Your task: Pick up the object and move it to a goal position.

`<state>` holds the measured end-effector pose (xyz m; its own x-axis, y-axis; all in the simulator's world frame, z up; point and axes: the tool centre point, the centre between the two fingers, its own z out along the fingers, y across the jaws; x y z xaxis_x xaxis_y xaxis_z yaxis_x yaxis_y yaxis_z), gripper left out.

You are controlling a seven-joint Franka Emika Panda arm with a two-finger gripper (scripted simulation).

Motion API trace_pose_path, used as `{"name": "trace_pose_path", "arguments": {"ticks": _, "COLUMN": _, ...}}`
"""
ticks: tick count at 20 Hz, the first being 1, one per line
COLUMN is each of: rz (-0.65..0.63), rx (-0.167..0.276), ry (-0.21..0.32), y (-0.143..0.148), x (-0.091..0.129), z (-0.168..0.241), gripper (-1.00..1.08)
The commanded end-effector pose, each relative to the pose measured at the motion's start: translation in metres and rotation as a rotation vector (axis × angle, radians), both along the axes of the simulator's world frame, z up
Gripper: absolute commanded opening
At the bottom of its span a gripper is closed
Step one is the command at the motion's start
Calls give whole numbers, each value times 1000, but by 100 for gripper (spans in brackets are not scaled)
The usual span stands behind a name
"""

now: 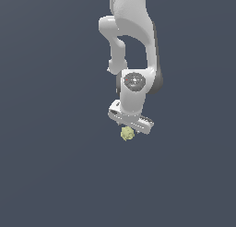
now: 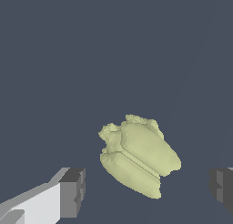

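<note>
The object (image 1: 127, 134) is a small lumpy pale yellow-green thing on the dark grey floor, just below the white gripper (image 1: 129, 128) in the exterior view. In the wrist view the object (image 2: 138, 155) lies between the two dark fingertips, one pad (image 2: 73, 192) on one side and the other at the picture's edge (image 2: 222, 187). The jaws stand wide apart with clear gaps on both sides of the object. The gripper is open and touches nothing. In the exterior view the fingers are mostly hidden behind the hand.
The white arm (image 1: 133, 46) comes down from the top of the exterior view. The plain dark grey floor (image 1: 50, 143) spreads all around. No goal marker shows.
</note>
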<state>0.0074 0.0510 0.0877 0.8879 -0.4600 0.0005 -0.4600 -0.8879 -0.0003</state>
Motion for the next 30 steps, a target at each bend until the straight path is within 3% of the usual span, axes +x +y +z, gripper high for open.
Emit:
{"name": "trace_pose_path", "arguments": {"ticks": 1, "rz": -1, "rx": 0, "ry": 1, "y": 0, "x": 0, "z": -7, "gripper": 100}}
{"name": "trace_pose_path", "arguments": {"ticks": 13, "rz": -5, "rx": 0, "ry": 1, "y": 0, "x": 0, "z": -48, "gripper": 100}}
{"name": "trace_pose_path", "arguments": {"ticks": 14, "rz": -5, "rx": 0, "ry": 1, "y": 0, "x": 0, "z": -48, "gripper": -100}}
{"name": "trace_pose_path", "arguments": {"ticks": 30, "rz": -4, "rx": 0, "ry": -1, "y": 9, "x": 2, "z": -34, "gripper": -100}}
